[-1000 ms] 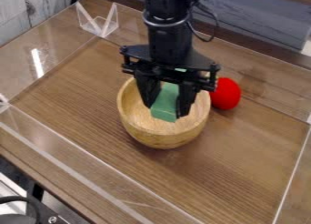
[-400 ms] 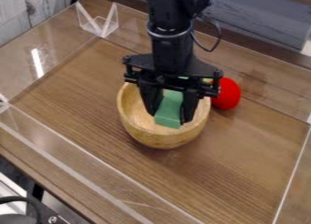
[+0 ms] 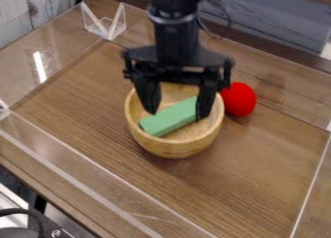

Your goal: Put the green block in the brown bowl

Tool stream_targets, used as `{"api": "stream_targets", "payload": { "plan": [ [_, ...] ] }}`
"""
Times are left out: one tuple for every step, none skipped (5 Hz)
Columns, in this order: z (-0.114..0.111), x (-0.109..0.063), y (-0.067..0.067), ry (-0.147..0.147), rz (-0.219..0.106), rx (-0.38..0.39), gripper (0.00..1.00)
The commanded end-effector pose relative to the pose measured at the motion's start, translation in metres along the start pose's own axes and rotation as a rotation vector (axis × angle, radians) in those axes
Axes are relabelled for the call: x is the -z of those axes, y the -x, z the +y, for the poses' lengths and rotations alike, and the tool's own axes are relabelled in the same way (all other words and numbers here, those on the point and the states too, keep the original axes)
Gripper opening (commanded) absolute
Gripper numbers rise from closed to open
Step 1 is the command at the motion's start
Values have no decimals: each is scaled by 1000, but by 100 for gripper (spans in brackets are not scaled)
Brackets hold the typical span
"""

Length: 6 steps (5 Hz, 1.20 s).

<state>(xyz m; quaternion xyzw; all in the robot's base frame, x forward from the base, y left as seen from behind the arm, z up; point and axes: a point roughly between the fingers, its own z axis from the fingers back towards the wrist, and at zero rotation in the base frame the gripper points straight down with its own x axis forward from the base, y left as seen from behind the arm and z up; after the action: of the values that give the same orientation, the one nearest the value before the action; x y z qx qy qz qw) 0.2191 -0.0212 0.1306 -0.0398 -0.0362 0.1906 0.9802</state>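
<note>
The brown bowl (image 3: 173,135) stood near the middle of the tabletop (image 3: 91,126), the green block (image 3: 171,119) lay tilted inside it, the gripper (image 3: 176,87) hung directly above with jaws spread apart, and a round toy (image 3: 239,99) sat just right of the bowl.

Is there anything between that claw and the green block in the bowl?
No. In the camera view the gripper hangs open right above the green block, which lies loose in the brown bowl; only air separates them.
</note>
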Motion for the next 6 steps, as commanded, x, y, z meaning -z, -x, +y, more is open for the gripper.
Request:
{"api": "stream_targets", "payload": {
  "plan": [
    [11, -31, -17, 57, -54, -8, 100],
    [31, -50, -26, 78, -83, -5, 100],
    [61, -54, -38, 66, -97, 0, 100],
    [83, -48, -49, 41, -104, -5, 100],
    [85, -40, -54, 20, -104, -24, 100],
    [85, -46, -55, 1, -103, -42, 100]
  ]
}}
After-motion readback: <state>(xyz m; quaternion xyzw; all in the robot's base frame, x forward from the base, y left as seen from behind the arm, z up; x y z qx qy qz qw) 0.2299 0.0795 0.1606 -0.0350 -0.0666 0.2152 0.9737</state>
